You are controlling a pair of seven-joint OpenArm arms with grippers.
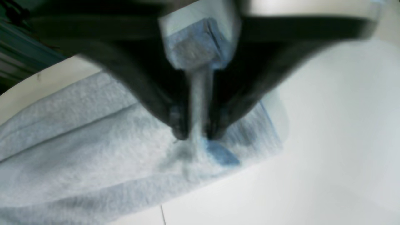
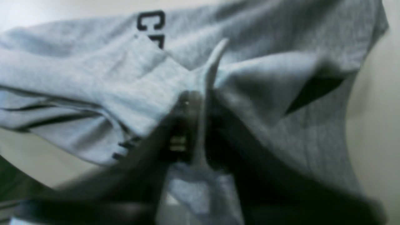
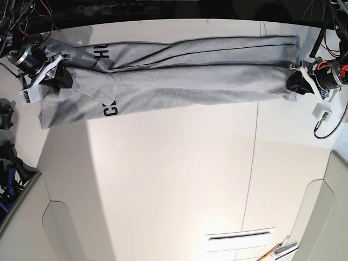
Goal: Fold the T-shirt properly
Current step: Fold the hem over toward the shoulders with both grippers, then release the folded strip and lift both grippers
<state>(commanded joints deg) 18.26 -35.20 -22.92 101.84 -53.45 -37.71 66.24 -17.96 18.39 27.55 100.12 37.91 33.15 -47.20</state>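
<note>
The heather-grey T-shirt (image 3: 179, 76) lies stretched in a long band across the far side of the white table, black lettering showing near its left end. At the band's right end my left gripper (image 3: 295, 82) is shut on a pinch of the cloth; the left wrist view shows that fold (image 1: 197, 103) squeezed between the black fingers (image 1: 179, 128). My right gripper (image 3: 64, 79) is shut on the shirt's left end, a thin ridge of fabric (image 2: 203, 125) rising between its fingers, with the lettering (image 2: 151, 23) beyond. Both wrist views are blurred.
The white table (image 3: 174, 179) spreads wide in front of the shirt, with a seam line (image 3: 251, 174) running down it. Cables and arm hardware (image 3: 8, 114) crowd the left edge. A tool tip (image 3: 277, 251) pokes in at the bottom right.
</note>
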